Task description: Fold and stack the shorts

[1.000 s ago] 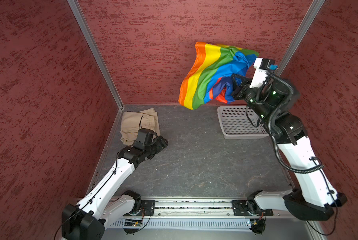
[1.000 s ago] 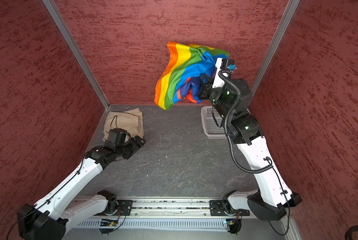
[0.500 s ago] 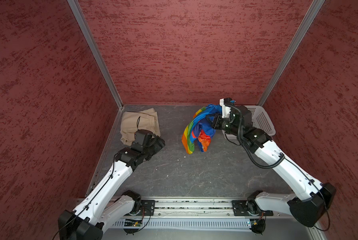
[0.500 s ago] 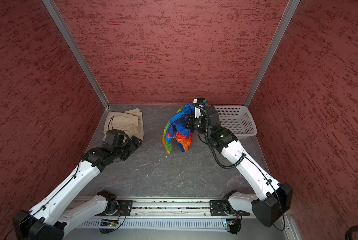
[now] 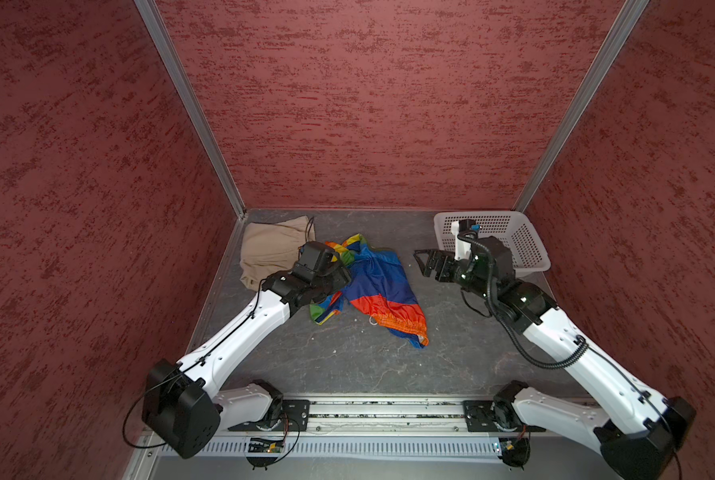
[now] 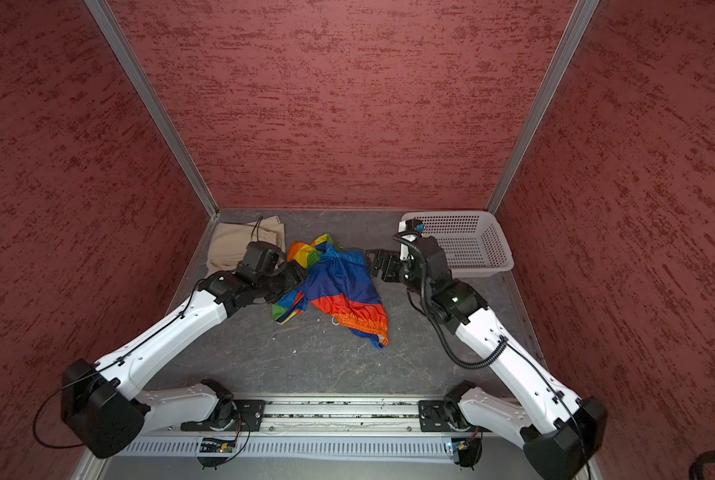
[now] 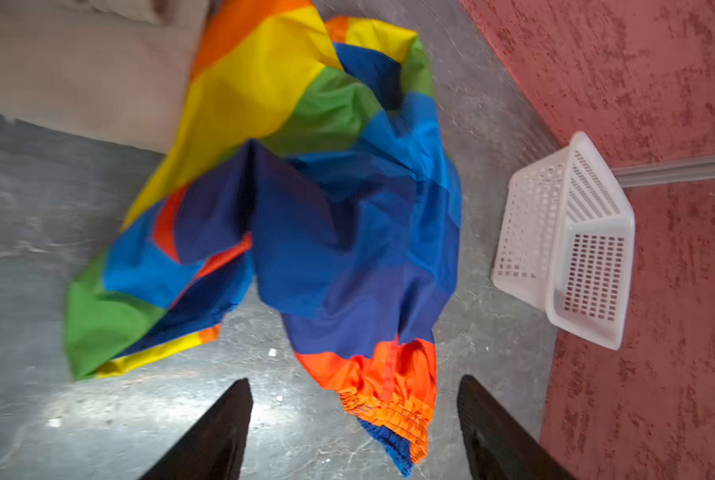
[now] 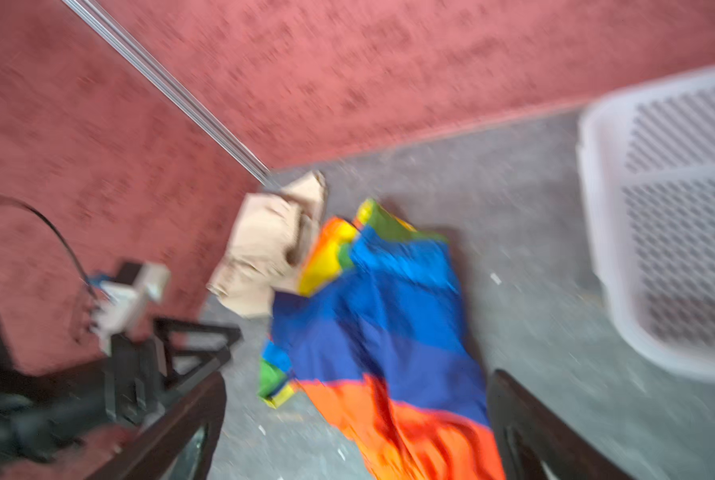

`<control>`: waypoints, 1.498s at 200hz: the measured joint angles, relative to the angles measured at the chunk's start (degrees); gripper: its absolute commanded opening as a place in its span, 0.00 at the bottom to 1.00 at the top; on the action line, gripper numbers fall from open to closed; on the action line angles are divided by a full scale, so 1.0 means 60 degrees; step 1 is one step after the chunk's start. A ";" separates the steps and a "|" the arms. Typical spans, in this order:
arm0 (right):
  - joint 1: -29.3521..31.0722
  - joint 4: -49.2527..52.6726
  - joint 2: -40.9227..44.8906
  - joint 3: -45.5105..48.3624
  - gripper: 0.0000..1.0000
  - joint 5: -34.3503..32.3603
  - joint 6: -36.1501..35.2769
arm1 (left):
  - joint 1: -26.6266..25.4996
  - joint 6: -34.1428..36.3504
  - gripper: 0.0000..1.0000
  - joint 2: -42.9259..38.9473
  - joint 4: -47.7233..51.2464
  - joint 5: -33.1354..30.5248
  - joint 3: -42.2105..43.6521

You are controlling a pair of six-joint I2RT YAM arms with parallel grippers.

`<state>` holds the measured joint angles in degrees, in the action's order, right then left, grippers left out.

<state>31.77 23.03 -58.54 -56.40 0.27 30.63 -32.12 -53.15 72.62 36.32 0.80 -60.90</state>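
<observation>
The rainbow shorts [image 5: 382,286] [image 6: 343,286] lie crumpled on the grey floor [image 5: 347,365], between the two sets of fingers. Their long axis runs on a slant. The yellow and green leg end is farthest from the right fingers and lies on the beige shorts' [image 5: 268,249] edge. The gathered orange waistband end points back toward the arms' bases. A second leg is bunched off to one side, under the left wrist.

In the left wrist view the left gripper [image 7: 353,379] stands wide open. The orange waistband of the shorts [image 7: 347,232] reaches into the gap between the two dark fingers [image 7: 222,432], and the cloth spreads away ahead of them. Nothing is pinched, and I cannot tell whether either finger touches the fabric. The beige shorts [image 7: 77,75] lie beyond the rainbow pair, and the white basket [image 7: 576,249] sits off to the other side.

The right gripper [image 5: 422,262] [image 6: 370,262] is also spread wide and holds nothing. Its tips point at the rainbow shorts and sit just beside them, clear of the cloth in both top views. The blurred right wrist view shows the striped cloth [image 8: 389,332] ahead of the fingers [image 8: 526,419]. The basket [image 5: 522,245] stands behind this gripper.
</observation>
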 measured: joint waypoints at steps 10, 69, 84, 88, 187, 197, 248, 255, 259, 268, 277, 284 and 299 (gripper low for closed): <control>-0.0004 0.0062 0.0368 0.0820 0.71 -0.0073 0.0044 | -0.0401 0.0109 0.76 0.0302 -0.0022 0.0124 -0.0255; -0.0004 0.0423 0.0820 0.4652 0.64 0.0903 0.0976 | -0.2153 0.0783 0.56 0.2761 -0.0102 0.0780 -0.1315; -0.0004 0.0386 0.0882 0.4830 0.69 0.1253 0.1155 | -0.2215 0.0758 0.57 0.3191 -0.0069 0.0889 -0.1253; -0.0004 0.0342 0.0878 0.4849 0.70 0.1344 0.1188 | -0.2211 0.0750 0.58 0.3271 -0.0073 0.0911 -0.1224; 0.0495 -0.1351 -0.0918 0.5355 0.29 0.2397 0.1639 | -0.1912 0.0459 0.59 0.3424 -0.0488 0.1322 -0.0998; 0.0528 -0.1490 -0.0998 0.5355 0.06 0.2455 0.1705 | -0.1851 0.0426 0.59 0.3373 -0.0546 0.1355 -0.0907; 0.0565 -0.0025 -0.1319 0.2302 0.00 0.2051 0.0900 | -0.1486 0.0517 0.61 0.2918 -0.0160 0.1588 -0.1100; 0.0565 0.0131 -0.1359 0.1446 0.00 0.1891 0.0674 | -0.1457 0.0630 0.62 0.2830 0.0040 0.1588 -0.1348; 0.0565 0.0219 -0.1392 0.0834 0.00 0.1770 0.0495 | -0.1453 0.0681 0.63 0.2772 0.0182 0.1570 -0.1563; 0.0565 0.0433 -0.1483 -0.0495 0.00 0.1515 0.0142 | -0.1450 0.0878 0.65 0.2616 0.0495 0.1545 -0.2135; 0.0565 0.0572 -0.1621 -0.1810 0.00 0.1279 -0.0164 | -0.1450 0.1038 0.68 0.2412 0.0685 0.1515 -0.2696; 0.0565 0.0659 -0.1767 -0.2783 0.00 0.1115 -0.0412 | -0.1450 0.1191 0.70 0.2182 0.0816 0.1443 -0.3191; 0.0565 0.0783 -0.2109 -0.4568 0.00 0.0896 -0.0841 | -0.1446 0.1526 0.74 0.1621 0.1020 0.1275 -0.4091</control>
<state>35.16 27.73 -71.20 -83.81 5.65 25.58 -40.80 -43.99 82.35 42.44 8.45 -85.45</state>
